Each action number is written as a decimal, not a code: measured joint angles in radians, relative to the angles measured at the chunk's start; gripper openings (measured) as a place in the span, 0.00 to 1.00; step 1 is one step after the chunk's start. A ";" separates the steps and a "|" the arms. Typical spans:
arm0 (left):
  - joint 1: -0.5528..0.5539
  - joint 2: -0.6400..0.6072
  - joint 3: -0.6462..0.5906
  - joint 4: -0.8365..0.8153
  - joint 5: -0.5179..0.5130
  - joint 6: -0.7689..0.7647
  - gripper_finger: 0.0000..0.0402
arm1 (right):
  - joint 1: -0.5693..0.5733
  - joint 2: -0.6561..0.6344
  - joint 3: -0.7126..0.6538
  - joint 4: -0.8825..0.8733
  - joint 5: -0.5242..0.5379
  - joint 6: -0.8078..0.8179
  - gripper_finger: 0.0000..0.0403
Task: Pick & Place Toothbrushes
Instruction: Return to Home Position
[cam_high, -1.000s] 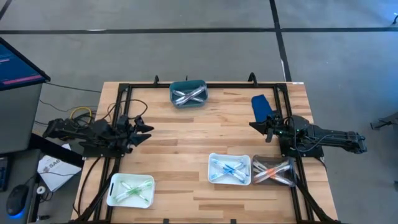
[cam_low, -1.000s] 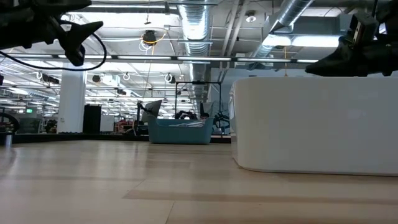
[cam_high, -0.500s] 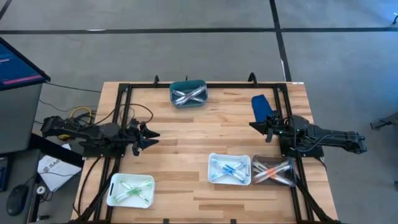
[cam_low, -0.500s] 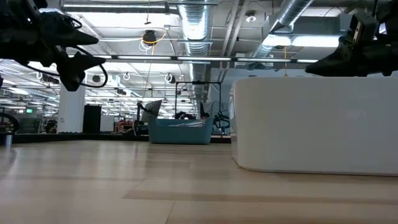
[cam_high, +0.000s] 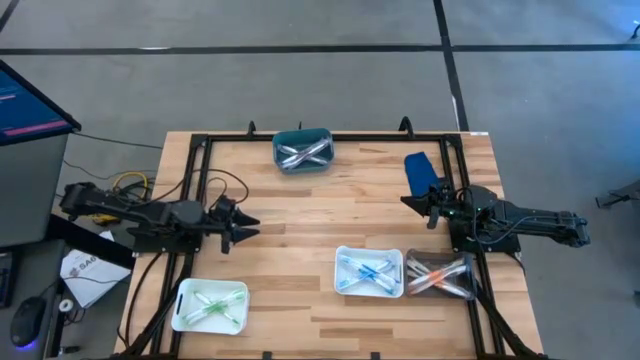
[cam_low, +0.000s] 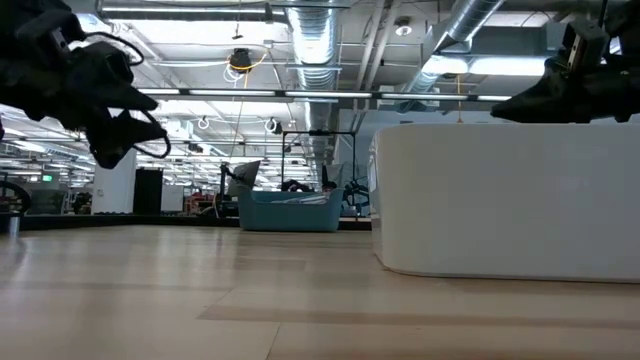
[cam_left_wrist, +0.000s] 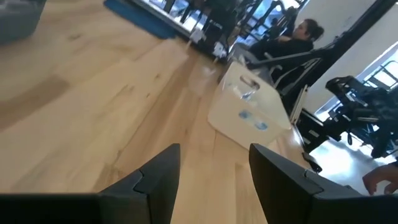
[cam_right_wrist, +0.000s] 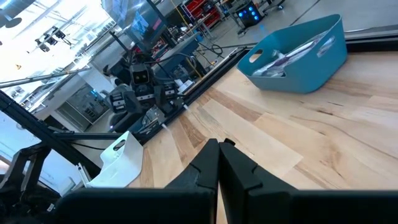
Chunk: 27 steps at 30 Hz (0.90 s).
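Note:
Toothbrushes lie in four trays. White ones fill the teal tray (cam_high: 302, 150) at the far edge. Green ones lie in a white tray (cam_high: 210, 305) at the near left, blue ones in a white tray (cam_high: 369, 271), and orange ones in a clear tray (cam_high: 440, 275) at the near right. My left gripper (cam_high: 248, 228) hangs open over bare wood at the left, with nothing between its fingers (cam_left_wrist: 158, 180). Above the table's right side, my right gripper (cam_high: 405, 200) is shut and empty; its fingers (cam_right_wrist: 219, 168) point toward the table's left.
A flat blue thing (cam_high: 419, 168) lies at the far right beside the right arm. A black frame (cam_high: 200, 150) runs along the table's edges. Bare wood stretches across the table's middle. A monitor (cam_high: 30, 100) stands off the table's left, and a person (cam_left_wrist: 298, 37) sits beyond the table.
My left gripper has sunk and moved toward the table's near edge and a little toward its middle. It has tipped forward from pointing slightly upward to slightly downward. Its fingers have stayed open. The right arm has kept still.

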 joint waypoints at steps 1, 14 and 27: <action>0.000 0.011 0.000 0.000 0.000 -0.006 0.47 | 0.000 0.000 0.000 0.000 0.000 0.000 0.00; 0.000 0.047 0.000 0.001 -0.032 -0.025 0.47 | 0.000 0.000 0.000 0.000 0.000 0.000 0.00; 0.006 0.000 0.000 -0.042 -0.048 0.005 0.47 | 0.000 0.000 0.000 0.000 0.000 0.000 0.00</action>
